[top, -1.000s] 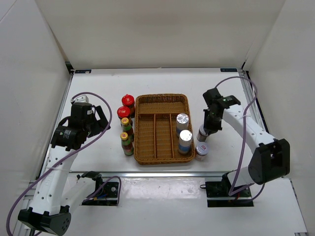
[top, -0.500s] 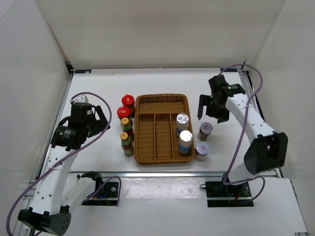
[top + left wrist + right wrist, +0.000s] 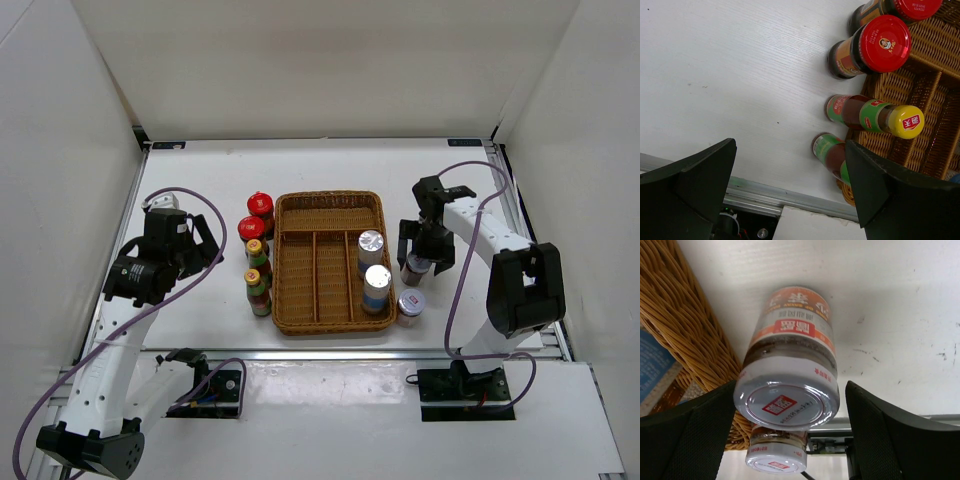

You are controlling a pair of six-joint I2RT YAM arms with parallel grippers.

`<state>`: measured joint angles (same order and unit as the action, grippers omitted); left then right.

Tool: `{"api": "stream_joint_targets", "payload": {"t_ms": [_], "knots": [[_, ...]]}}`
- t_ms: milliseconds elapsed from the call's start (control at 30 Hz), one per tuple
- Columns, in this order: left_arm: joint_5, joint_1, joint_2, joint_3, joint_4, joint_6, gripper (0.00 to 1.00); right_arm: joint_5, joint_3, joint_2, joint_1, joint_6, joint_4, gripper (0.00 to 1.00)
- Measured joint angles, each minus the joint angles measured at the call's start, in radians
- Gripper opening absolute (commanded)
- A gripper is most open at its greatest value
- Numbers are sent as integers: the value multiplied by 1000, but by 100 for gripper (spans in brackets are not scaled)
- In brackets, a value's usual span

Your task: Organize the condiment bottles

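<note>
Wicker divided tray (image 3: 328, 200) sits mid-worktop (image 3: 200, 180) with two silver-topped jars standing in its right-hand compartment, a far jar (image 3: 371, 242) and a near jar (image 3: 377, 279). Just outside the tray's right wall, the right end effector (image 3: 423, 256) stands open astride a white-lidded jar (image 3: 790, 365) with an orange label, a sliver of gap showing at one finger; a fourth jar (image 3: 410, 303) stands just beyond it, nearer the arm bases. Along the tray's left wall stand two red-lidded jars (image 3: 261, 204) (image 3: 252, 229) and two yellow-capped bottles (image 3: 256, 248) (image 3: 257, 280), while the left end effector (image 3: 790, 150) hovers beside them, wide open and empty
</note>
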<state>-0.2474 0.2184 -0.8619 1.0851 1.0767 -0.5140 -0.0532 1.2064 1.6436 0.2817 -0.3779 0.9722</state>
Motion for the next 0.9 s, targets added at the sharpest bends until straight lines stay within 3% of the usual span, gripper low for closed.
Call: {"api": "stream_joint_targets", "payload": {"t_ms": [133,167,300,400,567,700,900], "knots": [[0,0,0,0,0,0,100,0,0,7,-3,13,-23,70],[0,0,0,0,0,0,100,0,3,19,-3,17,-26,60],[0,0,0,0,0,0,100,6,35,64,-6,24,-11,35],[0,0,0,0,0,0,100,8,44,69,-6,26,-1,23],[0,0,0,0,0,0,100,-18,95,69,-6,22,32,10],[0,0,0,0,0,-3,100,-73,252,48,-6,3,80,0],[-4,0,0,0,0,-7,100,-101,544,-13,30,1,79,0]]}}
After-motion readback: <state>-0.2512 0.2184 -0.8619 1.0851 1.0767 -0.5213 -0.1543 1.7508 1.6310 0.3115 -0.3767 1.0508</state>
